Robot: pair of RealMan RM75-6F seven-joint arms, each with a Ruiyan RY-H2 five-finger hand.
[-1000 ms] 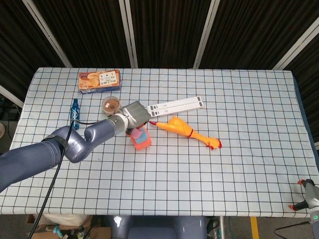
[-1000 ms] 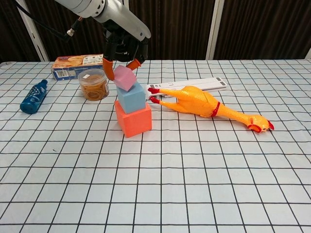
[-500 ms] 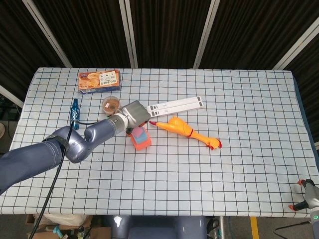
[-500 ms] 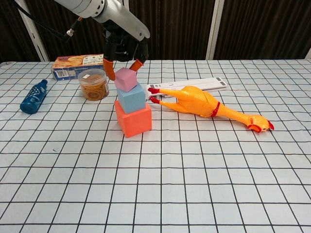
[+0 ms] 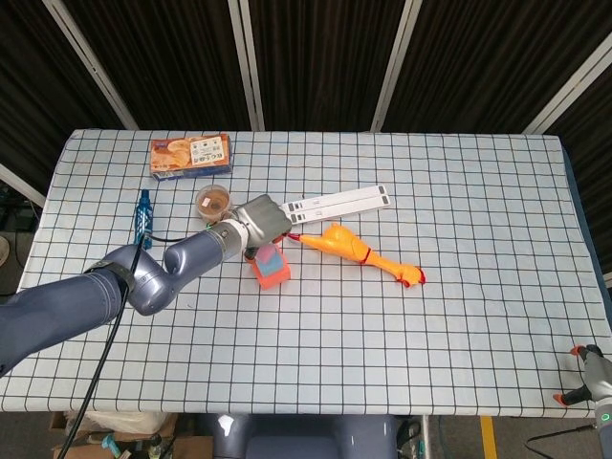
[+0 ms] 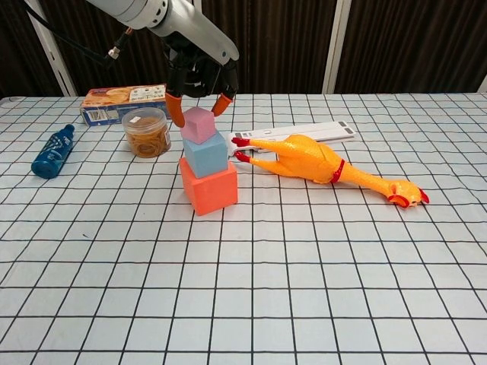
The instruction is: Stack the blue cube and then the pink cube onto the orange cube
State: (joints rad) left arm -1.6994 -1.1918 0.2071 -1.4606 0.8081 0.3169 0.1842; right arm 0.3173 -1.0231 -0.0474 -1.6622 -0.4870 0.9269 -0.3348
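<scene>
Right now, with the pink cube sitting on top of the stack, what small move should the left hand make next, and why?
Probably lift the left hand straight up and away. The pink cube rests on the blue cube, which sits on the orange cube, and the fingers appear spread just clear of it. A sideways exit might knock the stack toward the rubber chicken.

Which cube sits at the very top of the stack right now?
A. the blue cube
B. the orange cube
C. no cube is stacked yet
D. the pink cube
D: in the chest view the pink cube rests on the blue cube, which sits on the orange cube, with the left hand just above it.
</scene>
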